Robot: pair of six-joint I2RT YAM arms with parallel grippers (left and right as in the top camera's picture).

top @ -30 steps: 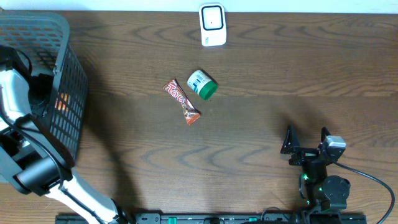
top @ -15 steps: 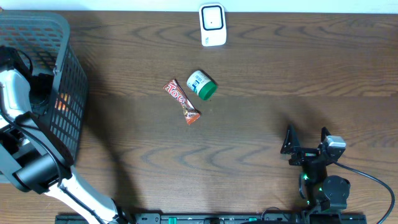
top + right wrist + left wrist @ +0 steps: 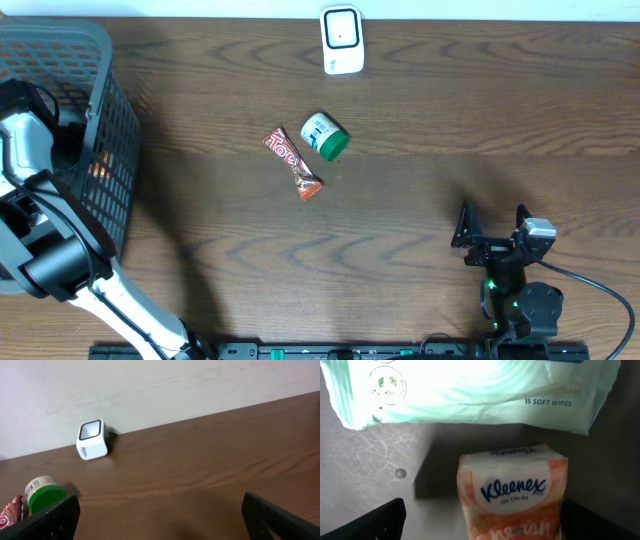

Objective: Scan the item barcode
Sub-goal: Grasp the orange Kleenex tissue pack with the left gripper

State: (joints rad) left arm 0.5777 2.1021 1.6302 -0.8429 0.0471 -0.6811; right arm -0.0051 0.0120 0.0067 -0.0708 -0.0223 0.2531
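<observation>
Left hand wide open, empty, inside basket at left table edge; Kleenex pack on basket floor just before it; right hand wide open, empty, near front right corner; barcode scanner at far edge.

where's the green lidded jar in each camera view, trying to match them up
overhead: the green-lidded jar lies near the picture's middle, just right of the candy bar.
left wrist: not in it; only a Kleenex pack and a wipes pack show.
right wrist: the jar sits low at the left edge.
shared landmark: the white scanner, in overhead and right wrist.
</observation>
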